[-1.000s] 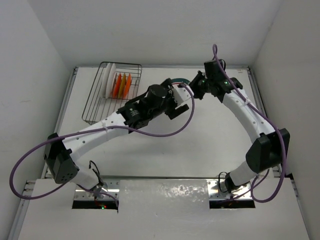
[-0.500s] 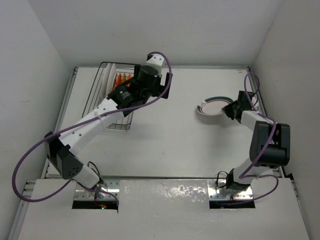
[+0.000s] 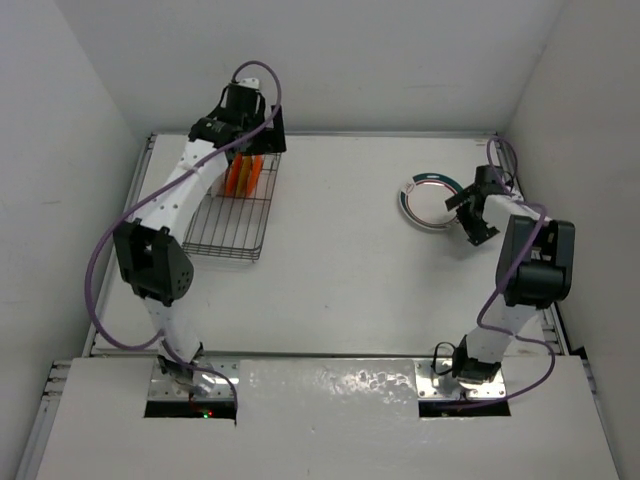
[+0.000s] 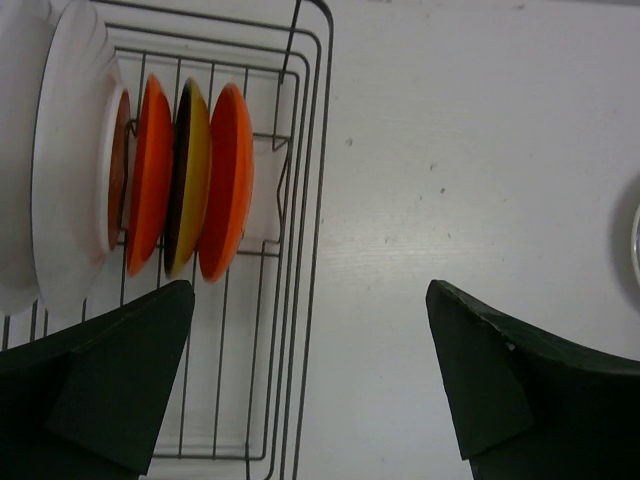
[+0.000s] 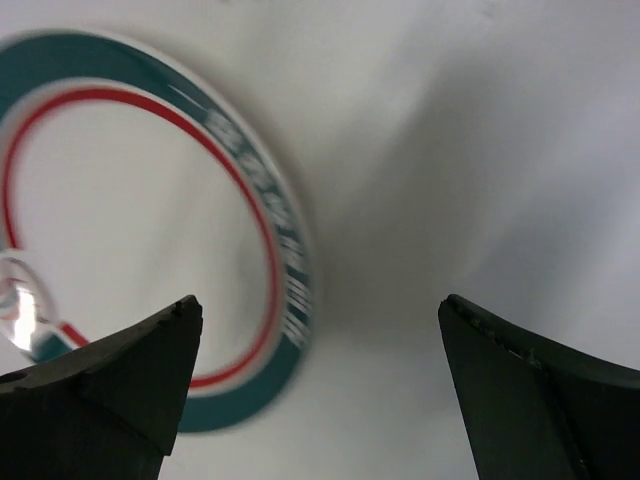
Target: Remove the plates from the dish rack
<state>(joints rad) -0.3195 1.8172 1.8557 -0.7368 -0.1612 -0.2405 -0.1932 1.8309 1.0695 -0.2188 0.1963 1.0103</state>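
The dish rack (image 3: 222,226) stands at the table's far left. In its far end stand plates on edge: two orange plates (image 4: 228,180), a yellowish one (image 4: 190,185) between them, and white ones (image 4: 65,170) to their left. My left gripper (image 3: 258,138) hovers open above the rack's right rim (image 4: 300,200), holding nothing (image 4: 310,385). A white plate with a teal-and-red rim (image 3: 425,200) lies flat on the table at the right. My right gripper (image 3: 467,213) stands open just beside that plate (image 5: 130,230), with nothing between its fingers (image 5: 320,375).
White walls close in the table on the left, back and right. The near half of the rack (image 3: 225,240) holds no plates. The right arm's purple cable (image 3: 497,150) loops near the back right corner.
The right gripper has opened and let go of the teal-rimmed plate, which now lies on the table. The left arm has swung from the table's middle back over the rack's far end.
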